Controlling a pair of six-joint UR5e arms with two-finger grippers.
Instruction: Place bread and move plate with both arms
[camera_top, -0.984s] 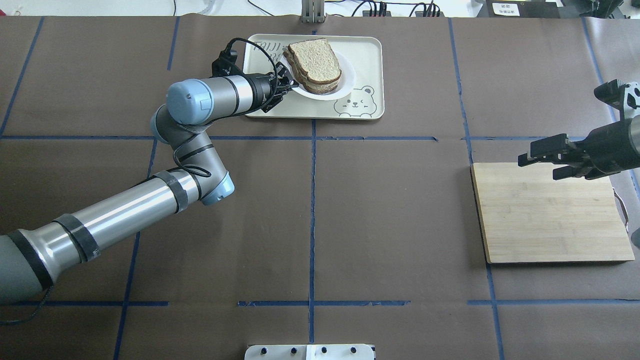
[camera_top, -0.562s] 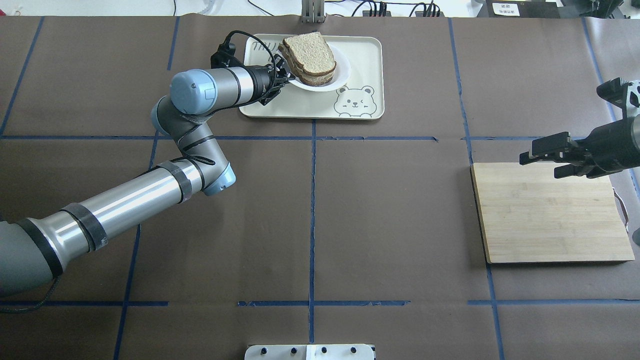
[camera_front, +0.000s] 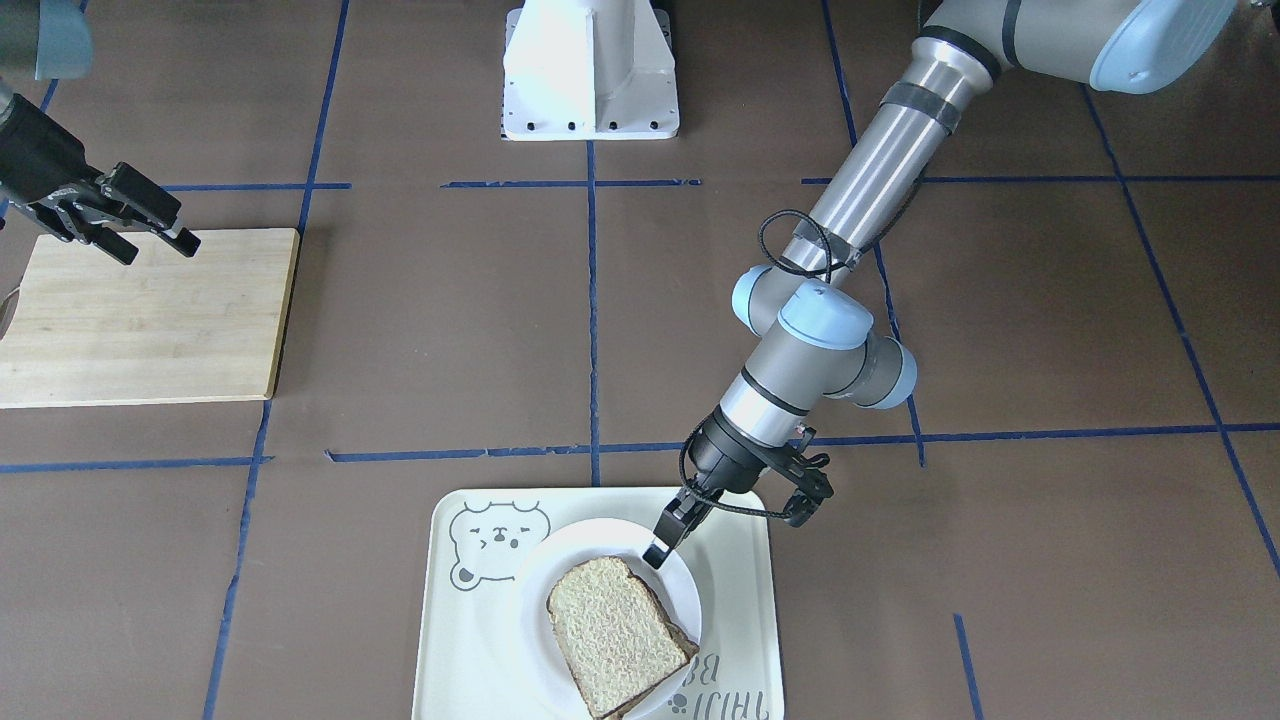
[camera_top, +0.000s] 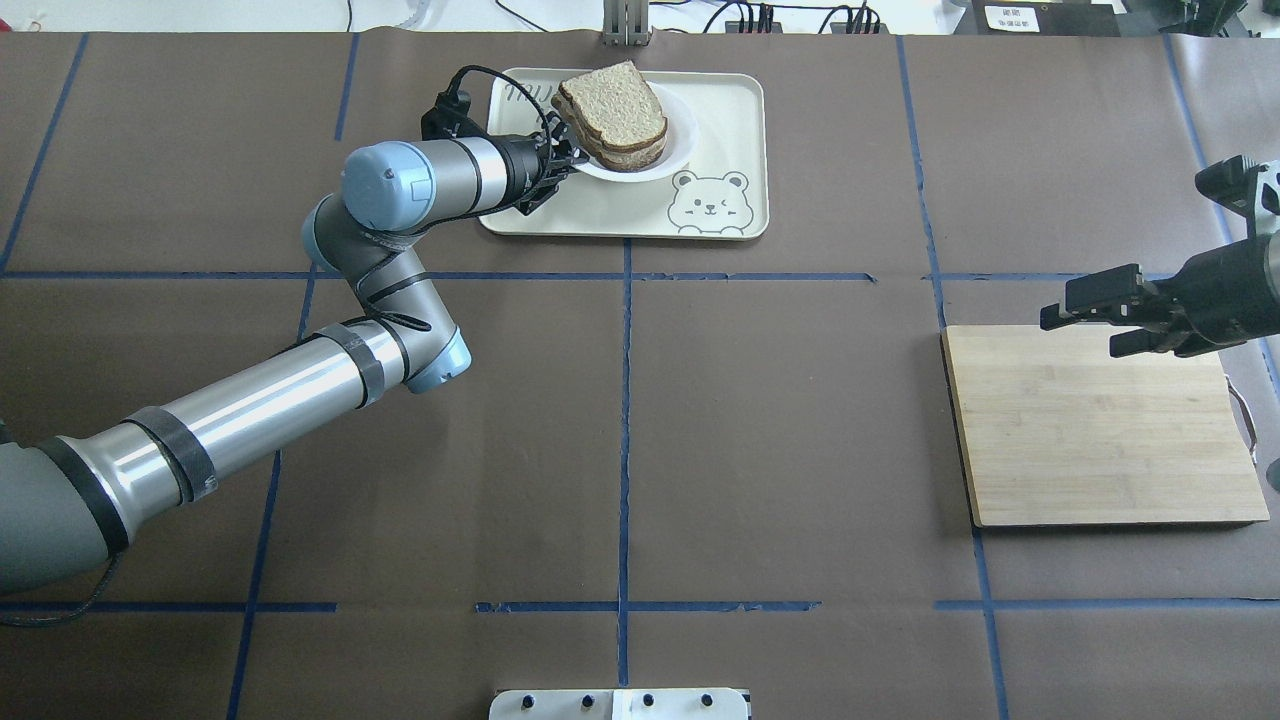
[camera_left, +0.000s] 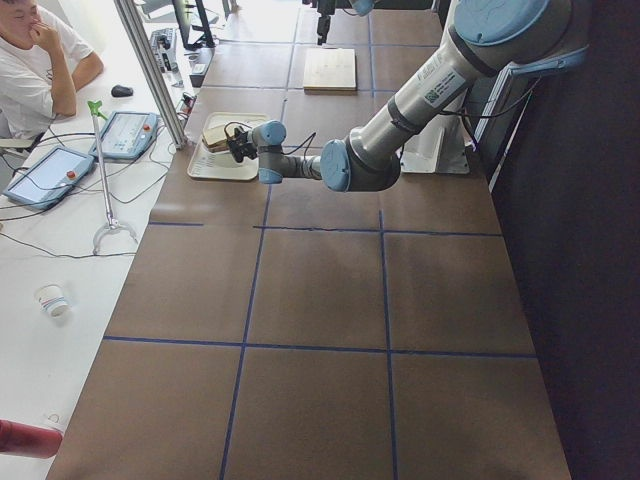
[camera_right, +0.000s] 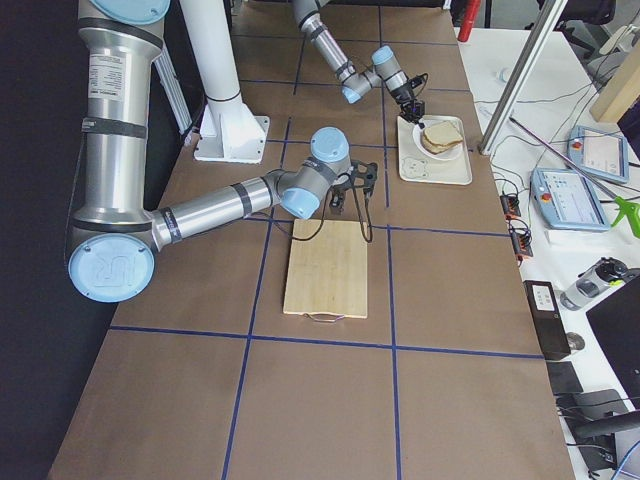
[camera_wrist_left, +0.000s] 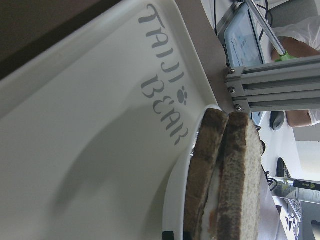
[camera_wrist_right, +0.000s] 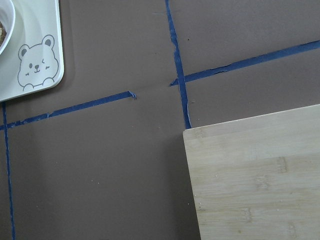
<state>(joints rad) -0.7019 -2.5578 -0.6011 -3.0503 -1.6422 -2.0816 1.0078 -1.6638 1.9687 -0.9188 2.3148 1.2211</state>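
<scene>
The bread (camera_top: 612, 105) sits on top of a stack on the plate (camera_top: 683, 137), at the far side of the table (camera_top: 780, 420) on the robot's left. From the left wrist camera, there's a second slice (camera_wrist_left: 202, 170) right under it, with something pale and a touch of red pressed between the two. The plate is over the tray (camera_top: 725, 110), towards its lettered end, right beside the bear drawing (camera_top: 708, 200). It looks lifted a little off the tray, going by the shadow under it, though that's hard to call for certain.

Now the left gripper (camera_front: 658, 552): it comes in low from the side and it's starting to open at the near rim of the plate, one finger lying over the white edge just beside the crust.

Across the table, the right gripper (camera_top: 1080, 332) hangs over the far edge of the wooden board (camera_top: 1100, 440), fingers spread apart, nothing between them. The board itself lies flat on the brown table cover, well apart from the tray, with blue tape lines running between them.
</scene>
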